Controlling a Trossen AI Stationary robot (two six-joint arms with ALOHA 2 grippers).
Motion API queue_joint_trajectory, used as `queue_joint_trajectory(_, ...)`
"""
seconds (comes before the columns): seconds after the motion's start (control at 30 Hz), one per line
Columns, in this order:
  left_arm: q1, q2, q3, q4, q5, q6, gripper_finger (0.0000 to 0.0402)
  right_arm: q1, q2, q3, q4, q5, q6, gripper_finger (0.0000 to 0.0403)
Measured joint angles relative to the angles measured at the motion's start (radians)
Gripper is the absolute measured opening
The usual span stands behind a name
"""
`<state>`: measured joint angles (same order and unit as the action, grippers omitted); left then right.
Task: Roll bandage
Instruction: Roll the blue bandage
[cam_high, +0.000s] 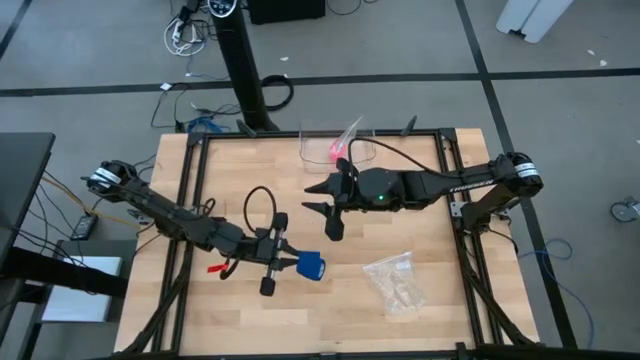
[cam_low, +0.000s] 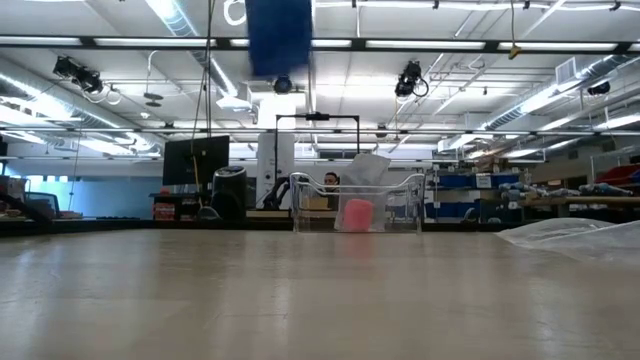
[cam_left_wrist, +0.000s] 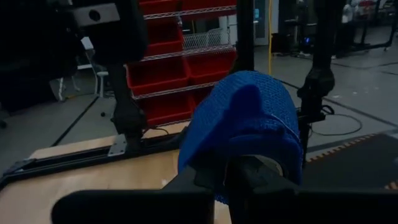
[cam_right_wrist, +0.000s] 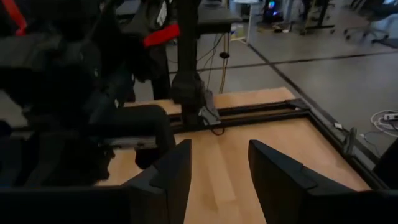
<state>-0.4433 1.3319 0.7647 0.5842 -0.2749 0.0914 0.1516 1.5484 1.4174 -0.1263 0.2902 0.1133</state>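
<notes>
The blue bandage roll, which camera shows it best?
The left wrist view: the bandage fills the picture, clamped by the left gripper. The high view shows it small; the low view, only a blue patch at the top; the right wrist view misses it.

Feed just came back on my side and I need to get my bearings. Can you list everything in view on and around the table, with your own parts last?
bandage: one, bright blue, rolled, held above the near middle of the table
clear container: one, transparent, at the far edge of the table
pink roll: one, pink-red, inside the clear container
plastic bag: one, clear, crumpled, on the near right part of the table
table: one, light wood with a black frame
red bins: several, red, on shelving beyond the table
left end effector: one, dark, shut on the bandage, near middle-left
right end effector: one, dark, open and empty, over the middle of the table
</notes>
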Motion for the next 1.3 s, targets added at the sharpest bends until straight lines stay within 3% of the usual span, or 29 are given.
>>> queue_joint_trajectory(0.33, -0.011, -0.036, 0.0, 0.013, -0.017, -0.112, 0.0018, 0.036, -0.163, 0.0, -0.292, -0.003, 0.004, 0.016)
queue_joint_trajectory(0.47, -0.011, -0.07, -0.002, 0.037, -0.032, -0.174, 0.0018, 0.112, -0.2, -0.066, -0.286, -0.006, 0.032, 0.016)
queue_joint_trajectory(0.57, -0.011, -0.093, -0.002, 0.064, -0.049, -0.224, 0.0018, 0.174, -0.197, -0.2, -0.134, -0.003, 0.06, 0.0162)
queue_joint_trajectory(0.7, -0.01, -0.117, -0.001, 0.081, -0.081, -0.234, 0.0018, 0.245, -0.138, -0.38, 0.292, 0.052, 0.054, 0.0163)
queue_joint_trajectory(0.87, -0.009, -0.13, -0.001, 0.09, -0.091, -0.235, 0.0018, 0.278, -0.001, -0.462, 0.702, 0.177, -0.084, 0.0173)
queue_joint_trajectory(1.0, -0.009, -0.13, -0.002, 0.101, -0.094, -0.235, 0.0018, 0.255, 0.066, -0.436, 0.789, 0.228, -0.13, 0.0192)
queue_joint_trajectory(1.3, -0.009, -0.13, -0.002, 0.104, -0.098, -0.231, 0.0018, 0.2, 0.109, -0.396, 0.818, 0.095, -0.095, 0.0215)
